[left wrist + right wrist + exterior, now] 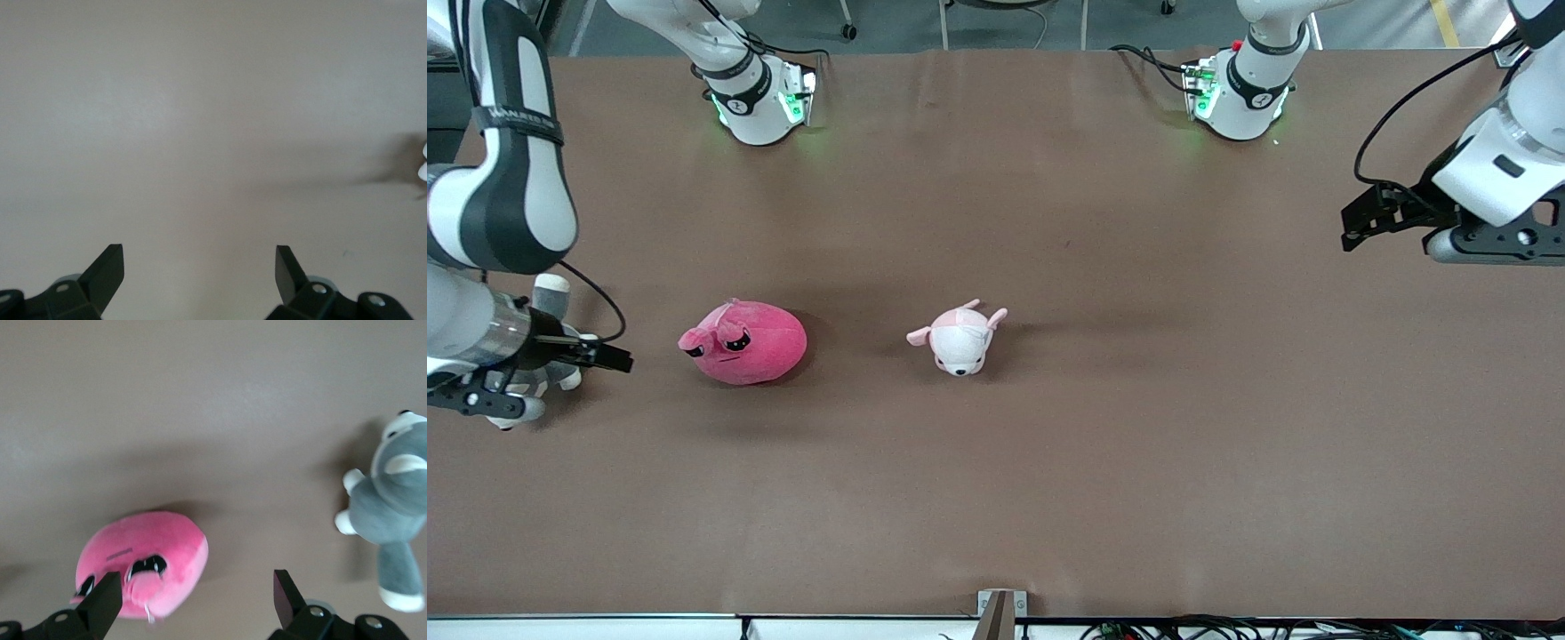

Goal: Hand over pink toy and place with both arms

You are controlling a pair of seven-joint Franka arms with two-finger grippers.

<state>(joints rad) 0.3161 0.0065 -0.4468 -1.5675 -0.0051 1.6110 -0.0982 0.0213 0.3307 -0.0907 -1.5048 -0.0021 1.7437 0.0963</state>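
With the pink toy [744, 342] lying free on the worktop [1049, 462], we should lift the wide-open right pincer [193, 597] straight off, while the wide-open left pincer [200, 267] draws back.

Brown matte worktop [1049, 462] fills most of the view, evenly lit, soft shadows. Grey floor [996, 22] shows past the edge where the bases stand, with chair or stand legs. White strip and tangled cables [1227, 629] run along the camera-side edge.
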